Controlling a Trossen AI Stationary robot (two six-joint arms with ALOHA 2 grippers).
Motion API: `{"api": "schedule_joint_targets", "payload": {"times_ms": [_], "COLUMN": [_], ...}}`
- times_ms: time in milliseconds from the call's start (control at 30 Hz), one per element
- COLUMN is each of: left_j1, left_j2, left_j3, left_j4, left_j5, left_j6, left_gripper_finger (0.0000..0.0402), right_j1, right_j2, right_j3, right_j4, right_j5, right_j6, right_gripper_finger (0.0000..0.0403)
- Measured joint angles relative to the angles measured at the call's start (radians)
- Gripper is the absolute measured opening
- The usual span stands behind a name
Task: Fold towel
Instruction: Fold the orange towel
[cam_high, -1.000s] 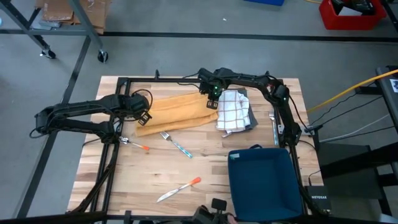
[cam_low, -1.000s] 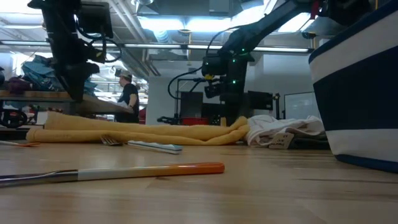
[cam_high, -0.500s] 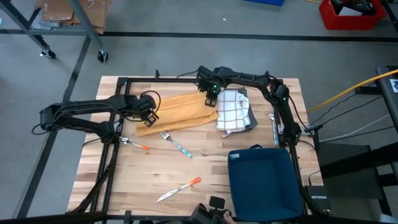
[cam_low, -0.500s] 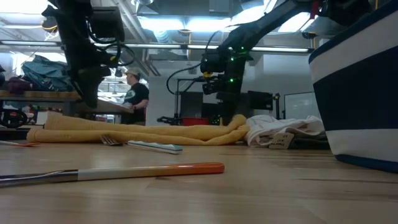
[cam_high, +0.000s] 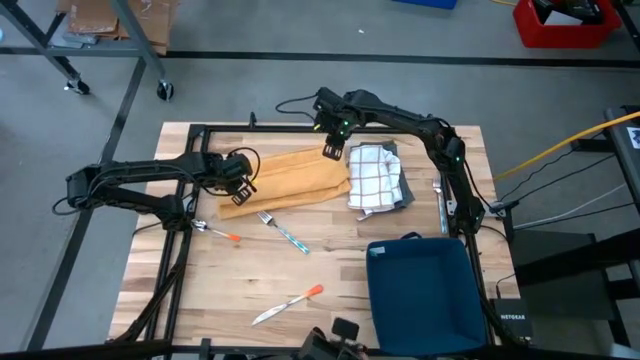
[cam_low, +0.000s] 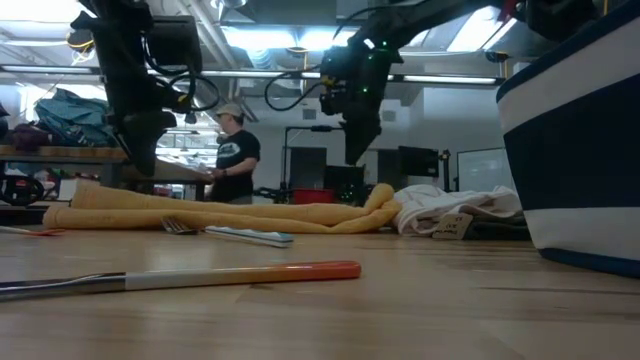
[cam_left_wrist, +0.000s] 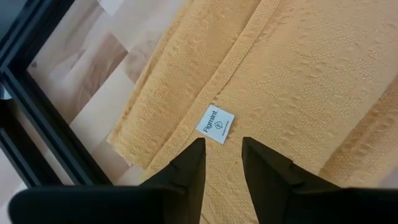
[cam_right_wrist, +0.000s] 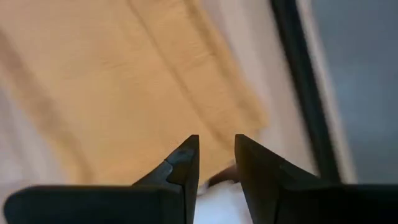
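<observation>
Soft mustard-yellow waffle-weave towel (cam_high: 290, 178) lies limp; pinch corners. Left gripper (cam_left_wrist: 219, 163) and right gripper (cam_right_wrist: 215, 163) both parted, empty.

Both arms reach inward, raised; the left end effector (cam_high: 237, 179) and the right end effector (cam_high: 331, 150) point down, fingers parted, holding nothing.

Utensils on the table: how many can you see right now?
3. An orange-handled tool lies by the left arm, a fork just below the yellow towel, and an orange-handled knife nearest the front edge. The bin could hide more.
</observation>
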Motion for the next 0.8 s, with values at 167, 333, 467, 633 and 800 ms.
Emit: {"api": "schedule_joint_targets", "payload": {"times_ms": [167,333,467,633,800], "left_j1": [0.0,0.0,0.0,-0.002,-0.002], "left_j2": [0.0,0.0,0.0,0.0,0.0], "left_j3": [-0.006,-0.075,-0.146,-0.207,-0.241], "left_j4": [-0.003,0.007,0.049,0.125,0.131], "left_j5": [0.006,0.023,0.048,0.117,0.273], "left_j6": [-0.063,-0.17,-0.26,-0.304,-0.305], "left_gripper_finger": [0.0098,0.0081,0.0066,0.0046,0.0029], "right_j1": [0.045,0.099,0.127,0.14,0.133], "right_j2": [0.004,0.008,0.008,0.008,0.008], "right_j3": [-0.024,-0.126,-0.193,-0.275,-0.371], "right_j4": [-0.081,-0.008,0.079,0.189,0.306], "right_j5": [-0.041,-0.018,-0.016,-0.005,0.04], "right_j6": [0.083,0.088,0.109,0.114,0.114], "right_gripper_finger": [0.0106,0.0106,0.0106,0.0106,0.0106]}}
